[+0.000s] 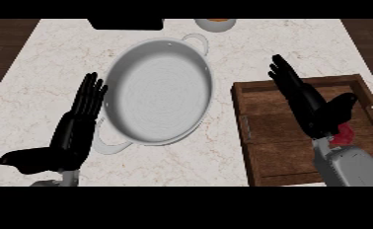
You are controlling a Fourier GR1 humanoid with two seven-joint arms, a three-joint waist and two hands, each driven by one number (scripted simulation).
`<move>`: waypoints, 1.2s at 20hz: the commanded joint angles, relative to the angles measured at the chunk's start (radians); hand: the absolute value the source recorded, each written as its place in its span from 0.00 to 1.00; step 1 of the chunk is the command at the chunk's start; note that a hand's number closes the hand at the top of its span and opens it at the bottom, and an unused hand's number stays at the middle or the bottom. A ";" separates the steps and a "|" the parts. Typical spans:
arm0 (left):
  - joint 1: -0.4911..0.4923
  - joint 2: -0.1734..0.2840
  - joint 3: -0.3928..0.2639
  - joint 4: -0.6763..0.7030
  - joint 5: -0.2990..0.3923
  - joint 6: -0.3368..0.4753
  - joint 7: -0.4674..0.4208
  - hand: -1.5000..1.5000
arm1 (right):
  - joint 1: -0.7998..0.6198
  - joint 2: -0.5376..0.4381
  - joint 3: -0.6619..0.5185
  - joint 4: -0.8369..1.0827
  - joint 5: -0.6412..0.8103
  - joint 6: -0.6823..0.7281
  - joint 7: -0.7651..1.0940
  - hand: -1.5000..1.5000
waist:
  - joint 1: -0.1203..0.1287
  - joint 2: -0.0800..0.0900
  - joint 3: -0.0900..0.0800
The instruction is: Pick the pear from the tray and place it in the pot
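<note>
Here, left to right:
Left hand: fingers straight, together, beside the pot.
Pot: grey, on the marble counter.
Tray: wooden, right of pot.
Right hand: fingers straight, over tray.
Pear: cannot tell where; hidden.

Left robot hand and right robot hand open, fingers straight.
</note>
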 commanded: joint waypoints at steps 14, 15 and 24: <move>-0.049 0.306 0.145 0.241 -0.148 0.021 0.436 0.50 | 0.050 -0.211 -0.198 0.219 0.174 0.134 -0.372 0.00 | -0.013 -0.004 0.003; -0.020 0.297 0.115 0.169 -0.189 0.071 0.492 0.50 | 0.090 -0.238 -0.205 0.176 0.187 0.141 -0.389 0.00 | -0.014 -0.006 0.003; -0.047 0.258 0.112 0.257 -0.215 0.049 0.437 0.50 | 0.009 -0.567 -0.197 0.095 0.276 0.357 -0.079 0.00 | 0.000 -0.004 0.000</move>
